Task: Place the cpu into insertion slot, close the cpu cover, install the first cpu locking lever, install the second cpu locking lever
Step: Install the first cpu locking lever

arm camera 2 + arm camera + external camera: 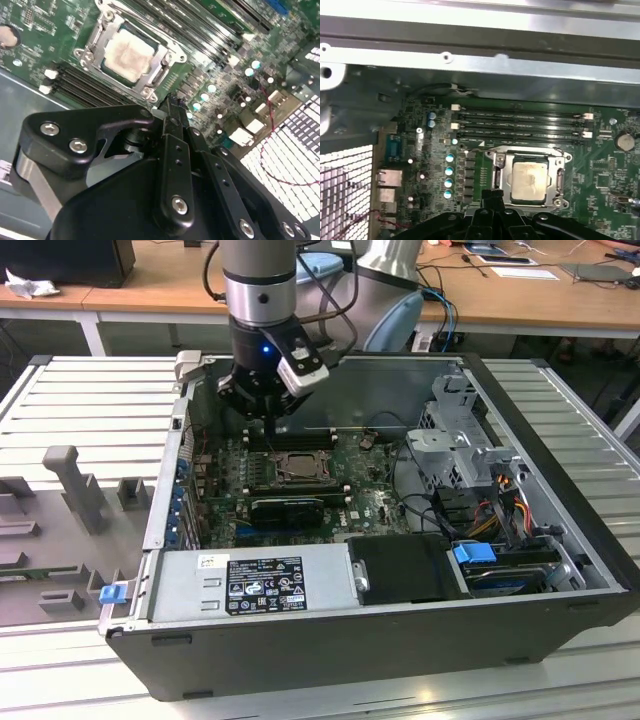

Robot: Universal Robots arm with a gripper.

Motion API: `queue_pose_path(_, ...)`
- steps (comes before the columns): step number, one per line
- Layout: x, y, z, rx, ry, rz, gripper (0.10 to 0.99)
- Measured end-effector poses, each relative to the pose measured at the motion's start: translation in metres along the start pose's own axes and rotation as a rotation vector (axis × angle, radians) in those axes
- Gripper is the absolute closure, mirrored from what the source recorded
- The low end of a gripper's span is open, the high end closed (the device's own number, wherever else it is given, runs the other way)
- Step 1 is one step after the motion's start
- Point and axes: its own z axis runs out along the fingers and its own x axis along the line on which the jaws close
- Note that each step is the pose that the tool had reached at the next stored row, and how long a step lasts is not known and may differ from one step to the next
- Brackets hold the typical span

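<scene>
The cpu (127, 52) is a pale beige square lying flat in the insertion slot (298, 468) on the green motherboard. In the first wrist view the cpu (530, 181) shows through the window of the silver cpu cover (530, 156), which lies flat around it. My gripper (270, 430) hangs over the board just beside the socket, on the side toward the case's back wall. Its black fingers come together at one narrow tip in both wrist views, gripper (172, 102) and gripper (492, 196), shut with nothing held. I cannot tell how the locking levers stand.
Long black RAM slots (520, 125) run beside the socket. The open case holds a power supply (250, 580) at the front, a metal drive cage (460, 440) and loose cables (500, 500) on the exterior view's right. A vented rear grille (345, 185) lies past the board's ports.
</scene>
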Motion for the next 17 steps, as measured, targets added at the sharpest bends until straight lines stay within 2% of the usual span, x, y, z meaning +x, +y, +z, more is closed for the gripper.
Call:
queue_pose_path(6,0.0171,0.0026,0.0012,-0.005,-0.0004,0.003,0.980)
queue_pose_path(8,0.0219,0.0059,0.0024,-0.006,-0.0003,0.004,0.980)
queue_pose_path(17,0.0279,0.0264,0.0123,-0.006,-0.0004,0.006,0.980)
